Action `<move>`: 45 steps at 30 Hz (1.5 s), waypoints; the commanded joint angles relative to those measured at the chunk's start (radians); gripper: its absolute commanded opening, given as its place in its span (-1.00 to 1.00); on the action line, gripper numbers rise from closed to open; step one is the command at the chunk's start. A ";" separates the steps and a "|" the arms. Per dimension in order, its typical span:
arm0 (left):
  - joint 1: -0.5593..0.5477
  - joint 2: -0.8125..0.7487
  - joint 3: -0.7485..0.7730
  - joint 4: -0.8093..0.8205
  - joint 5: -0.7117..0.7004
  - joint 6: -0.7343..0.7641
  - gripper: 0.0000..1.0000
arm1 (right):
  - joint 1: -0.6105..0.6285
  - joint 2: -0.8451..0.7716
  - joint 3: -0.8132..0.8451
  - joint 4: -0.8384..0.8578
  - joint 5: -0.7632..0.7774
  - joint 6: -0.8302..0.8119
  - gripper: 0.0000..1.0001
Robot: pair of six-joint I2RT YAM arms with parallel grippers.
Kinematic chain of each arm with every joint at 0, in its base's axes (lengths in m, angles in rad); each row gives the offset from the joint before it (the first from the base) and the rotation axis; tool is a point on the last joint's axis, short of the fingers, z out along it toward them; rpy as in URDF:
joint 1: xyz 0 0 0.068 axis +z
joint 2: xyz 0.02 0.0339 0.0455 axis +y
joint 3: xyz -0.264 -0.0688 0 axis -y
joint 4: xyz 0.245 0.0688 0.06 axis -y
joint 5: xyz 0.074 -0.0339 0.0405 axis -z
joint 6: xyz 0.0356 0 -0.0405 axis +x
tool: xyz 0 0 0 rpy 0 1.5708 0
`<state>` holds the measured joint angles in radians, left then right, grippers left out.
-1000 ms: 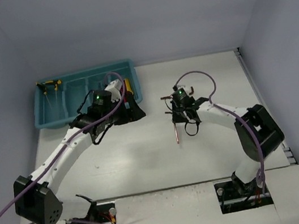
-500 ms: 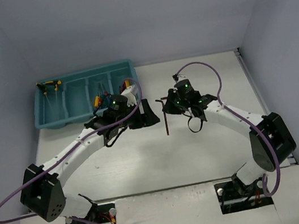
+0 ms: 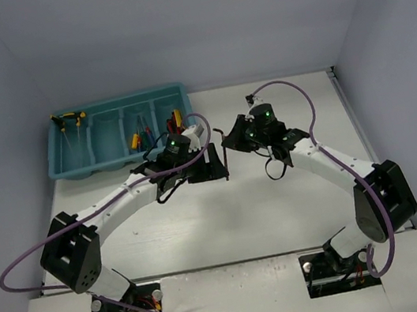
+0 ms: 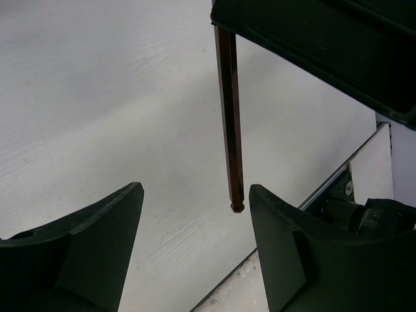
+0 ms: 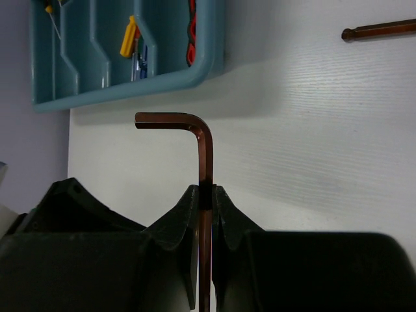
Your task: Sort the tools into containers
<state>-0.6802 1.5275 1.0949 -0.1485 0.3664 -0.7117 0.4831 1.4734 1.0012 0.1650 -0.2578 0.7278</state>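
Moved since a second ago: the left fingers (image 4: 279,240) have left the tray (image 5: 130,92) and swung to the middle of the surface (image 4: 97,78), narrowing slightly. The right fingers (image 5: 190,208) have carried the hex key (image 5: 205,153) leftward to meet them. The right fingers pinch the long shank just below the bend, holding the key clear of the surface. The left fingers stand spread either side of the free lower tip, with no contact visible. The key is probably light, rigid steel, smooth and liable to pivot; the flat facets at mid-shank offer the best hold. It appears dark reddish-brown, hexagonal and L-shaped. A second key (image 5: 380,29) lies on the surface.
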 commanded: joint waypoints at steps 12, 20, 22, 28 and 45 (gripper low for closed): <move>-0.019 0.068 0.129 0.132 0.000 -0.029 -0.52 | -0.001 -0.056 -0.009 0.173 -0.061 0.087 -1.00; -0.015 0.052 0.123 0.112 -0.007 -0.003 -1.00 | -0.004 -0.067 -0.043 0.185 -0.052 0.097 -0.99; 0.003 0.041 0.123 0.070 -0.019 0.010 -1.00 | -0.013 -0.070 -0.052 0.184 -0.053 0.100 -0.67; 0.126 -0.025 0.100 -0.038 -0.018 0.055 -1.00 | -0.121 -0.098 -0.064 0.163 -0.155 0.100 0.15; 0.692 0.276 0.639 -0.509 -0.228 0.464 -1.00 | -0.219 -0.261 -0.146 -0.140 0.050 -0.127 0.24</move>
<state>-0.0570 1.6808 1.6027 -0.5701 0.1956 -0.3490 0.2653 1.2652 0.8857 0.0663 -0.2839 0.6430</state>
